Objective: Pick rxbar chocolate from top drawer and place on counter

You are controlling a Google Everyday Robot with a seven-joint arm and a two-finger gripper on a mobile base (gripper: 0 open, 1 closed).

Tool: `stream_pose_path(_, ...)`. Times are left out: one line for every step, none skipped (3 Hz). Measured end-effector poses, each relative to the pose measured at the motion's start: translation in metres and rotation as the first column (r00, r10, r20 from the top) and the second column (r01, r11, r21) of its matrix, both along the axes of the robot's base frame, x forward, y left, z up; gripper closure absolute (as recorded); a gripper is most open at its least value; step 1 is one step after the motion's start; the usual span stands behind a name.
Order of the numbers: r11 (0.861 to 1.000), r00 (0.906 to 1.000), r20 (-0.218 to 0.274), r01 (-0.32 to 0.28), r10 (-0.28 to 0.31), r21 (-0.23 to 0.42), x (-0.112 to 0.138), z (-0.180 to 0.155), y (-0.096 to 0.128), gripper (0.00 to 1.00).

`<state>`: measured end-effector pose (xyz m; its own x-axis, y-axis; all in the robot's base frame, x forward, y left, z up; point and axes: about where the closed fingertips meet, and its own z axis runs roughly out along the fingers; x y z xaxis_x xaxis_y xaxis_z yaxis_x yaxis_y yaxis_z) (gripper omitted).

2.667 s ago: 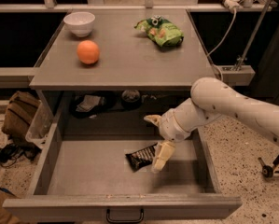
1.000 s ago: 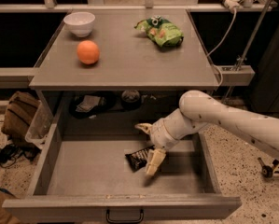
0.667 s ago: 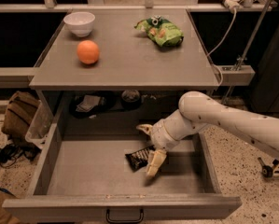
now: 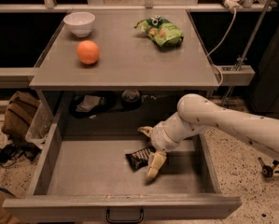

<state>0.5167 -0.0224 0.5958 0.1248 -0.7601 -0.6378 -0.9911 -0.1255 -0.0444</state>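
The rxbar chocolate [image 4: 138,159], a dark wrapper with white lettering, lies flat on the floor of the open top drawer [image 4: 83,171], right of its middle. My gripper [image 4: 151,148] reaches down into the drawer from the right. Its two tan fingers are spread apart, one behind the bar's right end [image 4: 145,131] and one in front of it [image 4: 155,164]. The bar rests on the drawer floor and is not lifted. The grey counter [image 4: 129,64] is above the drawer.
On the counter stand a white bowl [image 4: 80,23], an orange [image 4: 88,52] and a green snack bag [image 4: 162,31]. A black handle [image 4: 124,217] is on the drawer front. A brown bag [image 4: 18,116] lies on the floor at left.
Since 2.7 s ago the gripper has shifted a little left and down toward the bar. Over the last second it has barely moved. The bar has stayed in place.
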Motion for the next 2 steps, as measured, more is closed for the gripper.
stream_pose_path(1.000, 1.0000, -0.003, 0.006, -0.006, -0.005, -0.0004, -0.0030, -0.0010, 0.00)
stream_pose_path(1.000, 1.0000, -0.005, 0.007, -0.008, -0.006, -0.0004, -0.0038, -0.0013, 0.04)
